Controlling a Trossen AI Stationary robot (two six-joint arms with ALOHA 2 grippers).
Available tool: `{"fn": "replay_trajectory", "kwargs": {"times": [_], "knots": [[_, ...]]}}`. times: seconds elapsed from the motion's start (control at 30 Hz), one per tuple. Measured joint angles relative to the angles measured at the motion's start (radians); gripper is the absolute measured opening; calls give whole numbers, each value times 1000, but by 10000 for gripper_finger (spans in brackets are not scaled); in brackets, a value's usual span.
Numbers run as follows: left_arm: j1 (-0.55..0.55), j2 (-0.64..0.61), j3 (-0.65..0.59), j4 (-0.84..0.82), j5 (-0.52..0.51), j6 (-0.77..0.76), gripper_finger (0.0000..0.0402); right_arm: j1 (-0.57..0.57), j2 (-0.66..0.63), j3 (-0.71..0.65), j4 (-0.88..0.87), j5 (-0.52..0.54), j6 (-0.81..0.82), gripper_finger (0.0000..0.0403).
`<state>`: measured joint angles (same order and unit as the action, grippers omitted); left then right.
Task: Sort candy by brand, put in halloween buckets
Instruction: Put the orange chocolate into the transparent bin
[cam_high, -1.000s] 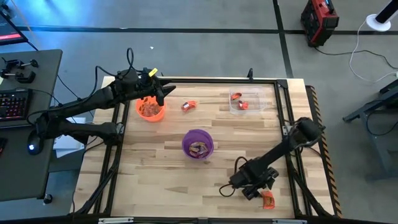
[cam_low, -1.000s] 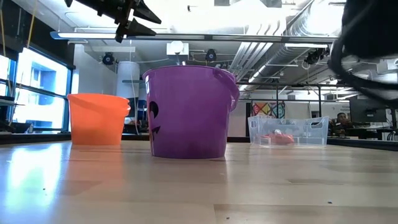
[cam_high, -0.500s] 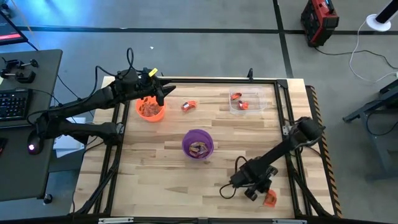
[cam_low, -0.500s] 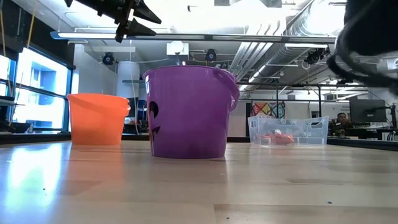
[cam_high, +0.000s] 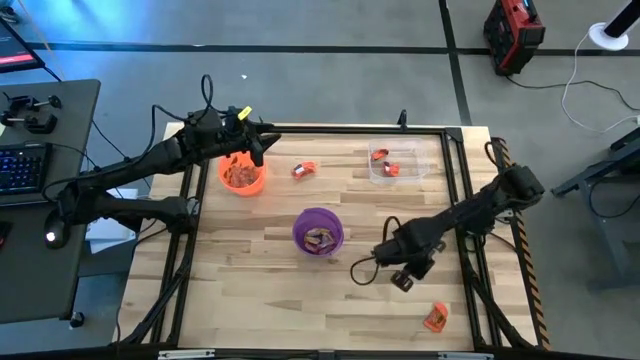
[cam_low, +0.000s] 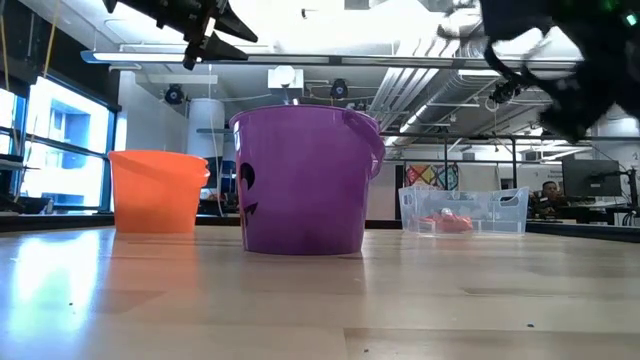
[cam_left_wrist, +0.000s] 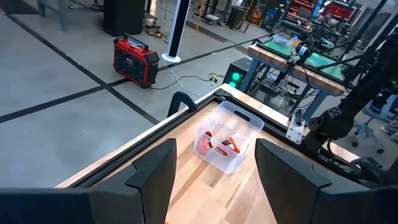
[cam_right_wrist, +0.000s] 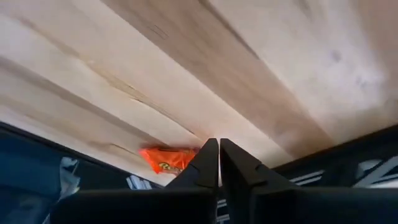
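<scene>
Overhead, we see the left gripper (cam_high: 262, 141) over the orange bucket (cam_high: 242, 175), fingers spread and holding nothing. Our right gripper (cam_high: 404, 281) hangs well to the right of the purple bucket (cam_high: 318, 232), fingers pressed together, empty. One candy (cam_high: 434, 318) lies by the surface's (cam_high: 250, 280) near right corner, another (cam_high: 304, 169) between the orange bucket and the clear tub (cam_high: 395, 163).

Low down, both buckets stand upright, orange (cam_low: 155, 190) behind purple (cam_low: 303, 180), with the tub (cam_low: 463, 210) beyond.

From the left wrist, the tub (cam_left_wrist: 225, 143) holds red wrappers.

From the right wrist, the closed fingers (cam_right_wrist: 208, 163) point towards an orange candy (cam_right_wrist: 166, 158) on the wood.
</scene>
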<state>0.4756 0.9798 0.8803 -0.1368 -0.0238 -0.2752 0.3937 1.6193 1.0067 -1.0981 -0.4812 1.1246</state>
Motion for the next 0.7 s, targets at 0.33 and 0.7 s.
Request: {"fn": "replay_trajectory", "kwargs": {"times": [0.33, 0.7], "knots": [[18, 0, 0, 0, 1, 0, 209, 171, -31, -210, 509, -209, 413, 114], [18, 0, 0, 0, 1, 16, 209, 293, -32, -223, 413, -209, 532, 245]]}}
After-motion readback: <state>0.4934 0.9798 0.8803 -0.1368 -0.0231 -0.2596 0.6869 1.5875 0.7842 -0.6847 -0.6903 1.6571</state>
